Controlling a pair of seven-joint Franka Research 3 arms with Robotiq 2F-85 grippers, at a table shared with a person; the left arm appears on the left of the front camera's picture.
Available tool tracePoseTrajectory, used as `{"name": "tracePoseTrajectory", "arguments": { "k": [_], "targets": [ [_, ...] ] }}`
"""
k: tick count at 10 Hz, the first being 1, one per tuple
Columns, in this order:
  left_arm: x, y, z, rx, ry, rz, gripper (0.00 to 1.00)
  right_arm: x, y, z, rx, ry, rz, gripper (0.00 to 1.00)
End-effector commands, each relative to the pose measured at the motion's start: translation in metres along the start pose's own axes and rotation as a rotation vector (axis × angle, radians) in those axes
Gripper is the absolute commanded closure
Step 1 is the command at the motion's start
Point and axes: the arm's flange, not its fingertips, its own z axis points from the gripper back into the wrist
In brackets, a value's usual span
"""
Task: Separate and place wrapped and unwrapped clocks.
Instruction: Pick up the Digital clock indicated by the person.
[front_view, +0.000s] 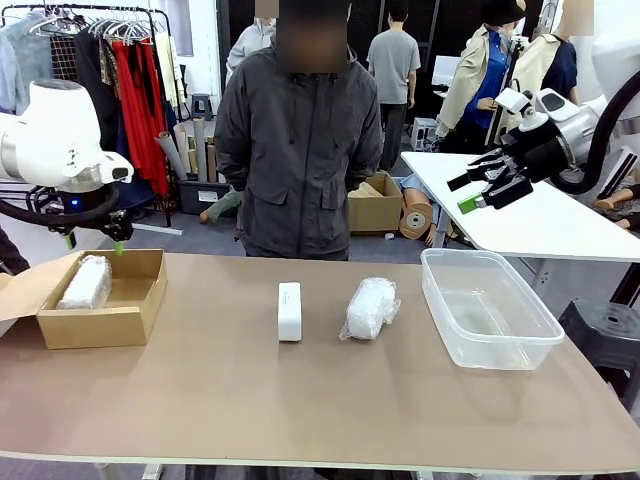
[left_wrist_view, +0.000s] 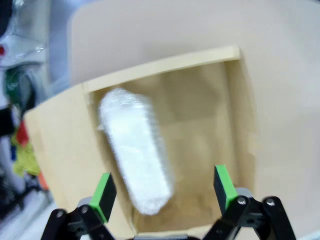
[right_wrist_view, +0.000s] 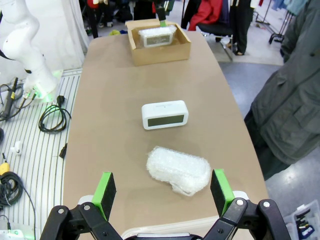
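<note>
The left tool hangs wide open and holds nothing, above the cardboard box where one wrapped clock lies. The right tool, equally spread, hovers high over the tub's side of the worktop, facing the second wrapped clock. The bare clock stands beyond it.

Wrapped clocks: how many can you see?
2. One wrapped clock lies in the box; the other wrapped clock sits on the table between the bare clock and the tub.
</note>
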Motion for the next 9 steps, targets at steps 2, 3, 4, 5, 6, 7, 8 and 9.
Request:
{"name": "tracePoseTrajectory", "arguments": {
  "k": [2,3,4,5,6,7,8,9],
  "targets": [
    [-0.019,0.003,0.035,-0.333,-0.001,-0.246,0.0,0.001,0.002,0.0,0.0,-0.001,0.001,0.0],
    [-0.016,0.005,0.043,-0.396,0.006,-0.304,0.0,0.001,0.002,0.0,0.0,-0.001,0.001,0.0],
    [-0.019,0.002,0.053,-0.47,-0.013,-0.388,0.0,0.001,0.002,0.0,0.0,-0.001,0.001,0.0],
    [-0.021,0.002,0.065,-0.591,-0.087,-0.553,0.0,0.001,0.002,0.0,0.0,-0.001,0.001,0.0],
    [-0.02,0.005,0.07,-0.68,-0.134,-0.661,0.0,0.001,0.002,0.0,0.0,-0.001,0.001,0.0],
    [-0.021,0.006,0.076,-0.771,-0.181,-0.746,0.0,0.001,0.002,0.0,0.0,-0.001,0.001,0.0],
    [-0.019,0.006,0.078,-0.835,-0.248,-0.845,0.0,0.001,0.002,0.0,0.0,-0.001,0.001,0.0],
    [-0.016,0.008,0.081,-0.82,-0.307,-0.94,0.0,0.001,0.002,0.0,0.0,-0.001,0.001,0.0]
  ]
}}
